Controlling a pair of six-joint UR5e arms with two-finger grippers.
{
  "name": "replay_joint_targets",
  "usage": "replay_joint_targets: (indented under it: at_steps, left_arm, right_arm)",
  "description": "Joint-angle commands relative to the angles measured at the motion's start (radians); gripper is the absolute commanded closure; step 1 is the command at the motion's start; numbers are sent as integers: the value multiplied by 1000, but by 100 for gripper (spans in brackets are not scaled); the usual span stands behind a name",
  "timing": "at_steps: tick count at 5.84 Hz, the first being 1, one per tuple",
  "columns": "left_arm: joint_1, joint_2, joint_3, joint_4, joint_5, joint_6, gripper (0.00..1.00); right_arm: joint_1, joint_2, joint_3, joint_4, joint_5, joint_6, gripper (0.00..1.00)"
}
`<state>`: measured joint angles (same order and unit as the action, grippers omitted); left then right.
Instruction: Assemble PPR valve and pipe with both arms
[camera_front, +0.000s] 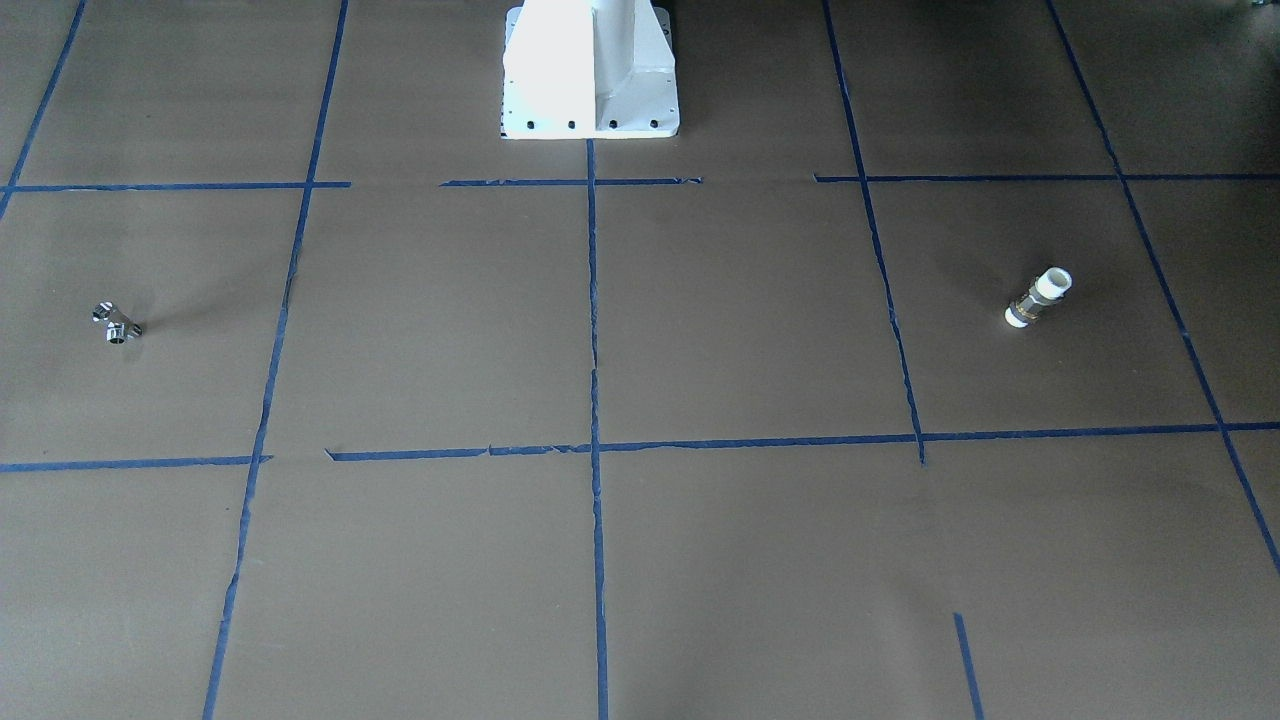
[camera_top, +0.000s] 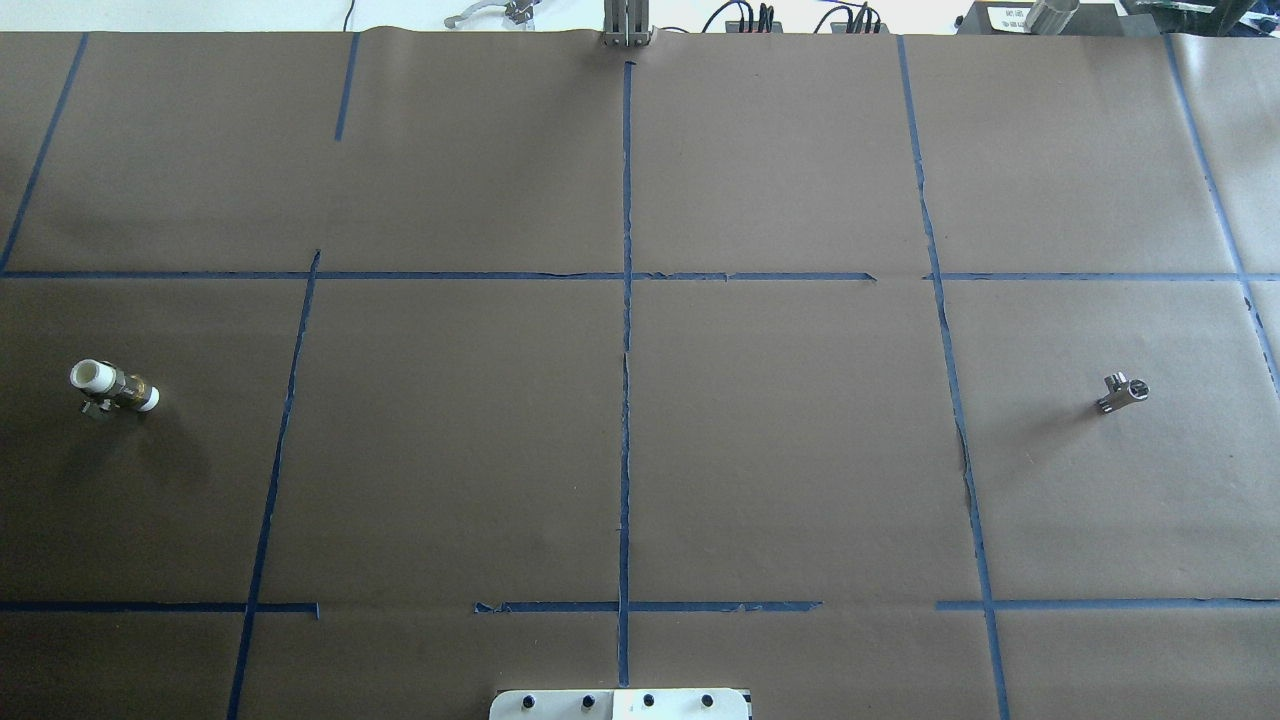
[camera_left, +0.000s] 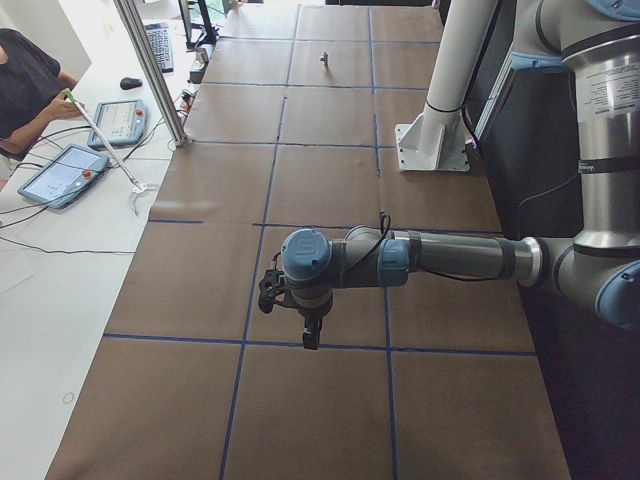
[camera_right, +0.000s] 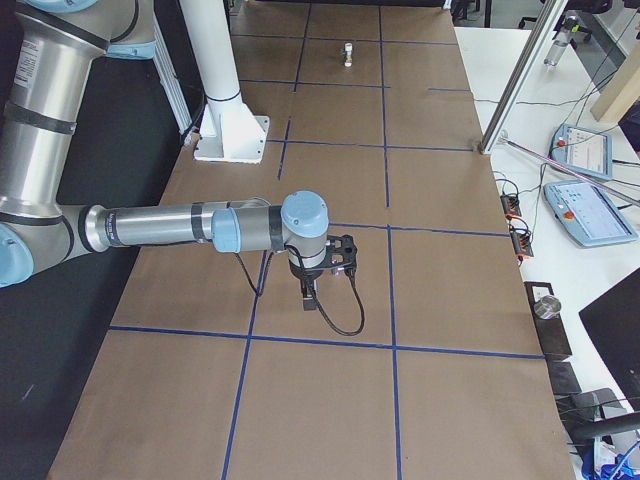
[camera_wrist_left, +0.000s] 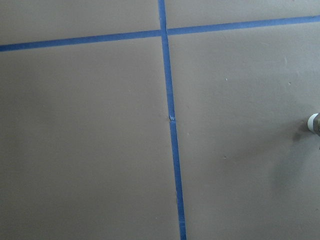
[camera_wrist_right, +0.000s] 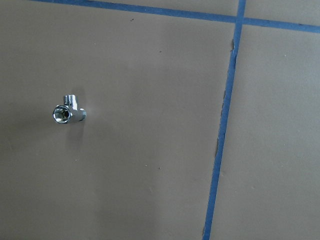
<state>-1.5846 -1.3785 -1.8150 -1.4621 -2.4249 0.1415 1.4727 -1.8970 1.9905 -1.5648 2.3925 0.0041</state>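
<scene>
The valve (camera_front: 1038, 298), a brass body with white pipe ends, lies on the brown table paper; it also shows in the overhead view (camera_top: 113, 386), far off in the exterior right view (camera_right: 347, 50), and at the left wrist view's right edge (camera_wrist_left: 314, 123). A chrome tee fitting (camera_front: 117, 323) lies on the opposite side, seen overhead (camera_top: 1121, 392) and in the right wrist view (camera_wrist_right: 69, 111). My left gripper (camera_left: 311, 338) and right gripper (camera_right: 309, 300) point down above the table and show only in the side views. I cannot tell whether they are open or shut.
The white pedestal (camera_front: 590, 70) stands at the robot's table edge. Blue tape lines (camera_top: 626, 330) divide the paper into squares. Beyond the far edge are a metal post (camera_left: 150, 70), teach pendants (camera_left: 60, 175) and an operator (camera_left: 25, 90).
</scene>
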Motion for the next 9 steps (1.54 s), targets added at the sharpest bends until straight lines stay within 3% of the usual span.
replay_joint_targets:
  at_steps: [1, 3, 6, 9]
  left_arm:
    - [6, 0, 2, -44, -28, -3, 0]
    - [153, -23, -12, -114, -25, -116, 0]
    - [412, -28, -47, -396, 42, -724, 0]
    - [569, -68, -47, -451, 162, -829, 0]
  right_arm:
    - [0, -2, -1, 46, 7, 0, 0]
    - [-2, -2, -16, 123, 7, -6, 0]
    - [-3, 3, -16, 121, 8, 2, 0]
    - [-3, 3, -19, 120, 8, 2, 0]
